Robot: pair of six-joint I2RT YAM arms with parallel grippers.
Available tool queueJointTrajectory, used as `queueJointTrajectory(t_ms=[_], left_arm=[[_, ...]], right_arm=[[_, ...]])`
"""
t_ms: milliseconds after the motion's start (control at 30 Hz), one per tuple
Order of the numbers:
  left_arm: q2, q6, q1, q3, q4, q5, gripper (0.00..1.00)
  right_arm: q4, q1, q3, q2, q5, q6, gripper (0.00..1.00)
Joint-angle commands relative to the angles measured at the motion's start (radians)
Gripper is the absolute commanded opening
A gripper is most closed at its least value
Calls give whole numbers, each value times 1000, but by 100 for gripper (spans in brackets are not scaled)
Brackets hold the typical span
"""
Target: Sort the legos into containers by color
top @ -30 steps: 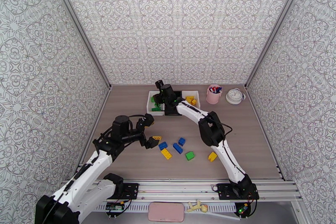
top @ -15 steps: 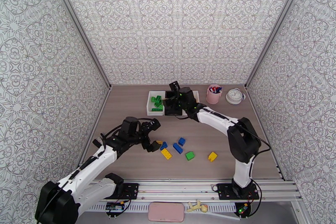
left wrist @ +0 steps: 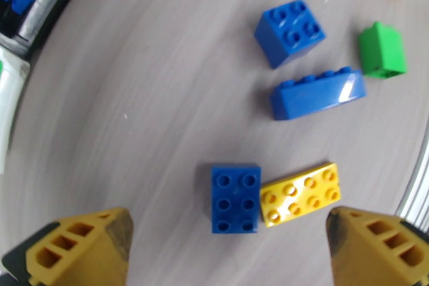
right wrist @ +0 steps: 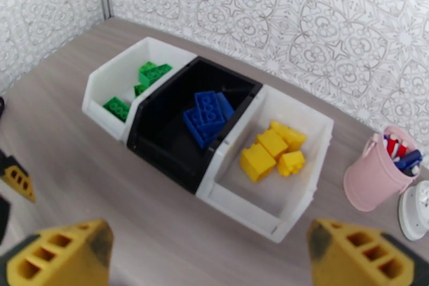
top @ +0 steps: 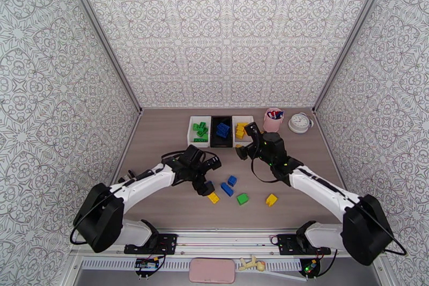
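Observation:
Loose legos lie mid-table: a blue brick (top: 232, 180), a long blue one (top: 227, 189), a green one (top: 242, 199) and a yellow one (top: 271, 199). My left gripper (top: 208, 176) hangs open over a blue six-stud brick (left wrist: 235, 198) and a yellow brick (left wrist: 300, 194) lying side by side; nothing is between its fingers (left wrist: 80, 249). At the back stand three containers: a white bin (right wrist: 104, 114) with green bricks, a black bin (right wrist: 161, 155) with blue ones, a white bin (right wrist: 241, 206) with yellow ones. My right gripper (top: 245, 142) is open and empty in front of them.
A pink cup of pens (top: 273, 119) and a round white clock (top: 300, 122) stand right of the bins at the back. Patterned walls close the table on three sides. A metal rail (top: 241, 239) runs along the near edge.
My right gripper has pulled back from over the bins toward mid-table and opened wide. The left gripper has swung right, to above the blue and yellow bricks.

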Motion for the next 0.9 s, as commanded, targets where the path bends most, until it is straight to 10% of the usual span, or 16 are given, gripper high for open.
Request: queueJointTrajectory(t_ms=[0,867], left_arm=[[67,-47,-21,70,-97,-107,99],[296,-115,-52,169,-107,-99,55]], right_arm=[[-96,-5,-49,-85,1,-68,100],[-122,-5,-10,-73,-255,-102,100]])
